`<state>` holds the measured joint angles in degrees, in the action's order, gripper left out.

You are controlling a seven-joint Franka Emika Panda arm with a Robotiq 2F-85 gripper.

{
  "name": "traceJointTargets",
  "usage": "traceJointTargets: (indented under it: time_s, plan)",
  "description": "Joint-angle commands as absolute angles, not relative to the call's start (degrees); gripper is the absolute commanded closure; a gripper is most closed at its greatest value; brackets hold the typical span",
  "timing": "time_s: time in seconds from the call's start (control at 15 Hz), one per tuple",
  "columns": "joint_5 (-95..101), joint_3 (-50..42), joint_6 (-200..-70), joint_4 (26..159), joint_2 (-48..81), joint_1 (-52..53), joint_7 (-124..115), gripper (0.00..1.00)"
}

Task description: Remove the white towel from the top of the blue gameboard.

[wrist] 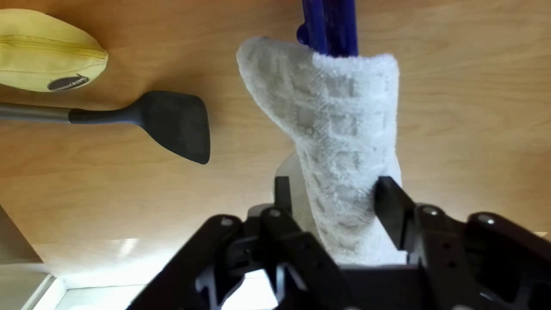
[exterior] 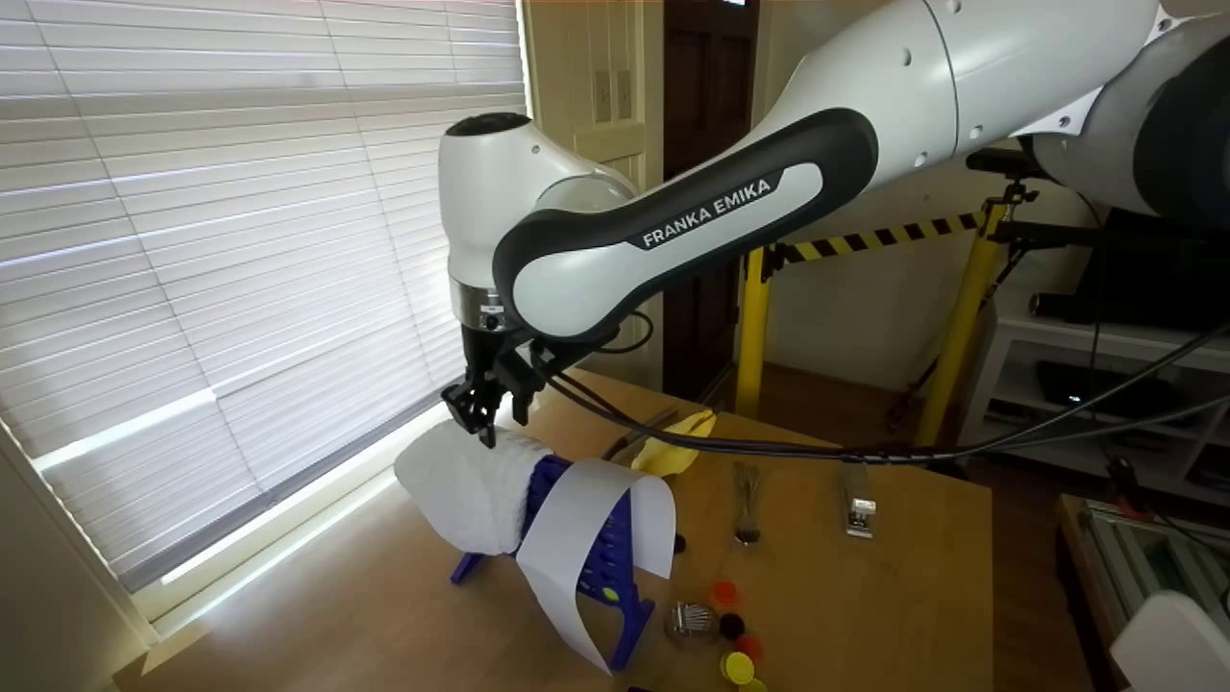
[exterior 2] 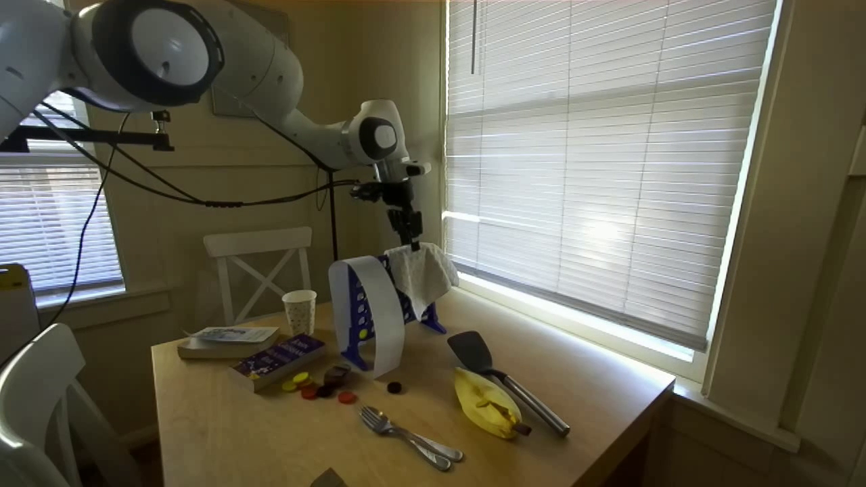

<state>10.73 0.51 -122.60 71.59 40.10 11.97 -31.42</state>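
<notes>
The white towel (exterior: 468,492) drapes in soft folds over the window-side end of the upright blue gameboard (exterior: 627,598). In an exterior view the towel (exterior 2: 425,276) hangs down the side of the board (exterior 2: 353,348). In the wrist view the towel (wrist: 344,125) runs from the board's blue top edge (wrist: 331,28) to between my fingers. My gripper (wrist: 334,191) is open. Its right finger touches or overlaps the towel's edge; its left finger is apart from the upper layer. In both exterior views the gripper (exterior: 504,431) points down, low at the towel's top (exterior 2: 413,247).
A white curved band (exterior: 574,519) lies over the board's other end. A yellow banana pouch (exterior 2: 488,404), a spatula (exterior 2: 471,350), forks (exterior 2: 406,436), books (exterior 2: 277,360), a paper cup (exterior 2: 300,311) and a stapler (exterior: 858,500) are on the table. The window blinds (exterior 2: 602,169) stand close behind the towel.
</notes>
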Motion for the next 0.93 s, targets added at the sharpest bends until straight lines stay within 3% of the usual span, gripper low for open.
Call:
traceJointTargets:
  time_s: [0.0, 0.2, 0.87]
  plan:
    - [9.0, -0.7, -119.8, 66.8, 43.0, 12.8, -29.8, 0.76]
    - [8.8, -0.7, -118.8, 65.6, 43.4, 12.7, -29.7, 0.98]
    - [9.0, -0.7, -117.9, 68.1, 38.4, 14.3, -31.5, 0.99]
